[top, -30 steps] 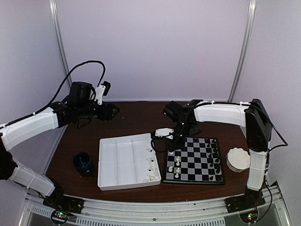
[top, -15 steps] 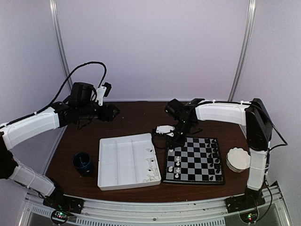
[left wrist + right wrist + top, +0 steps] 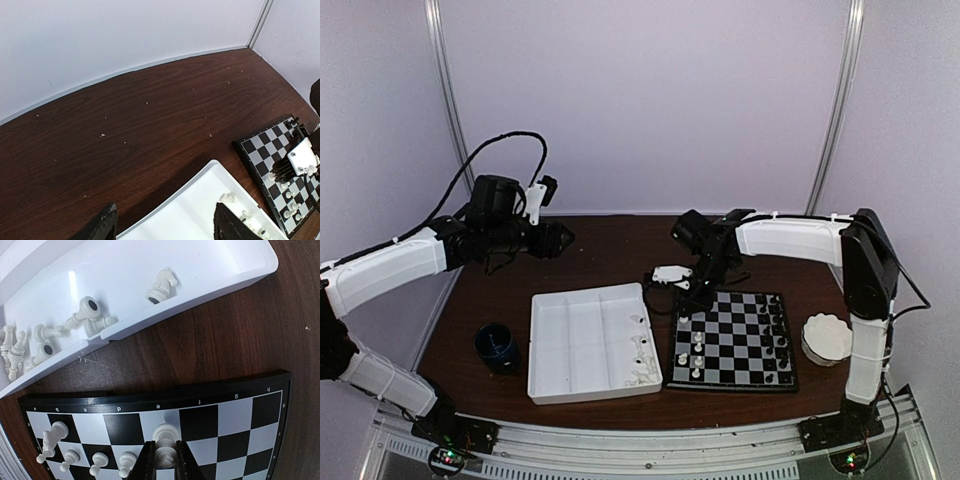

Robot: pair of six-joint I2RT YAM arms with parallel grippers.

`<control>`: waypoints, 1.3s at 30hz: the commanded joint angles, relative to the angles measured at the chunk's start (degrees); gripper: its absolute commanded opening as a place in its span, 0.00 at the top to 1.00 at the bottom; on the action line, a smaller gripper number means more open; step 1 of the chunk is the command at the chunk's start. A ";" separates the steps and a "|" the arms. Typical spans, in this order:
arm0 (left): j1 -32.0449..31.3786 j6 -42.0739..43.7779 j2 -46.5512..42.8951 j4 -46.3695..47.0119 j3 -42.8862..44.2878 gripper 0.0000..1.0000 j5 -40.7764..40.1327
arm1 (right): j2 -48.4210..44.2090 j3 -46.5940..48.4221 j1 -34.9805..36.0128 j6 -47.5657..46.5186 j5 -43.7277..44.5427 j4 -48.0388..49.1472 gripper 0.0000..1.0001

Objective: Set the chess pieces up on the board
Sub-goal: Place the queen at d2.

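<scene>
So, the brown table is shared by the white tray and the board just beside it. The left gripper is hung over bare wood at the far left, jaws spread, nothing held. The right gripper is clamped on a white piece over a white square in the rim row nearest the tray; contact with the board can't be judged. White pawns are lined up one row in, and loose white pieces are left in the tray. For a clean placement, it should probably be lowered straight down, centred, let go gently, and the fingers lifted vertically so the pawns aren't clipped.
</scene>
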 commanded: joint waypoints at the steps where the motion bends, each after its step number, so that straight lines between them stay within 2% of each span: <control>1: -0.16 0.74 0.40 1.23 1.70 0.34 0.05 | 0.99 -0.77 -0.50 0.65 -0.82 0.49 0.99; 20: -0.16 1.23 0.27 1.24 1.70 0.34 0.04 | 2.45 -1.03 -0.78 0.92 -1.89 0.49 0.97; 29: -0.14 1.36 0.40 1.23 1.70 0.34 0.22 | 1.96 -1.55 -0.78 1.03 -1.63 0.41 0.86; 39: -0.13 1.41 0.45 1.26 1.70 0.34 0.59 | 1.20 -1.29 -0.78 1.40 -1.88 -0.39 0.78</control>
